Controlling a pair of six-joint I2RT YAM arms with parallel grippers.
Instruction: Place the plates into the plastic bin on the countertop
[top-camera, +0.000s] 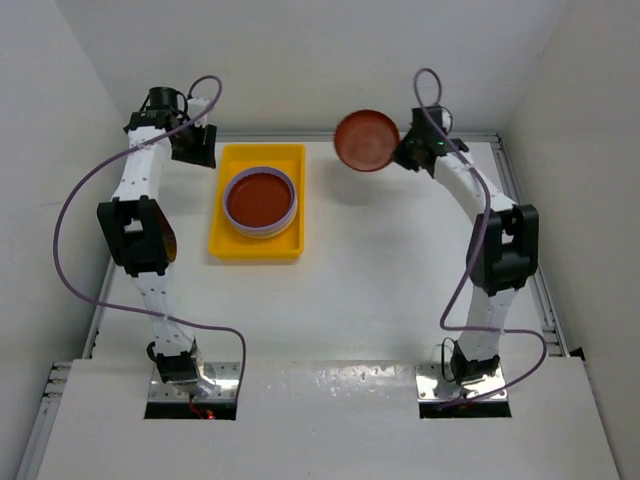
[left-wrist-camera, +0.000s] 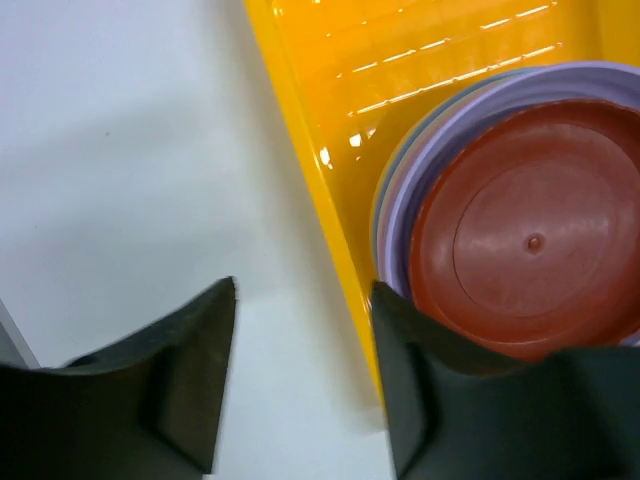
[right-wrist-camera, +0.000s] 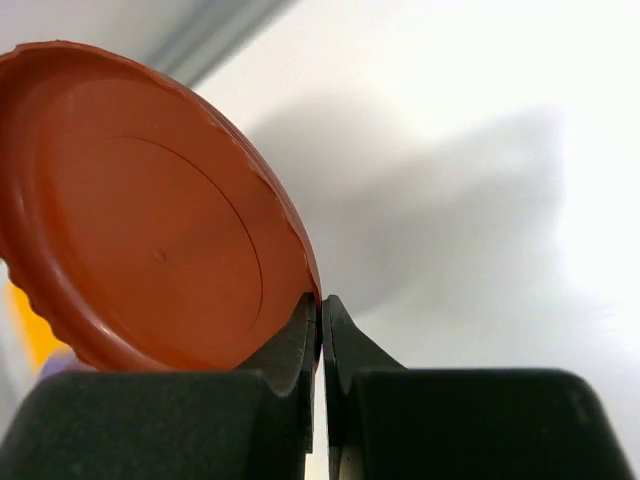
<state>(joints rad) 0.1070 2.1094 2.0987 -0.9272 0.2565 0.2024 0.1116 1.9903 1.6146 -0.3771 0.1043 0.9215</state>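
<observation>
Right claw (right-wrist-camera: 320, 302) pinches red plate (right-wrist-camera: 150, 220); left claw (left-wrist-camera: 303, 292) gapes; white countertop (top-camera: 380, 280), white walls (top-camera: 300, 60).

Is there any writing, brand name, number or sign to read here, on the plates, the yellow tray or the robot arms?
No text is readable in any view.
The bright yellow rectangular plastic bin, the dark red round plastic plate stacked in it and the second dark red round plate, held in the right gripper, bear no print.
The black left gripper, open, shows no label.
</observation>
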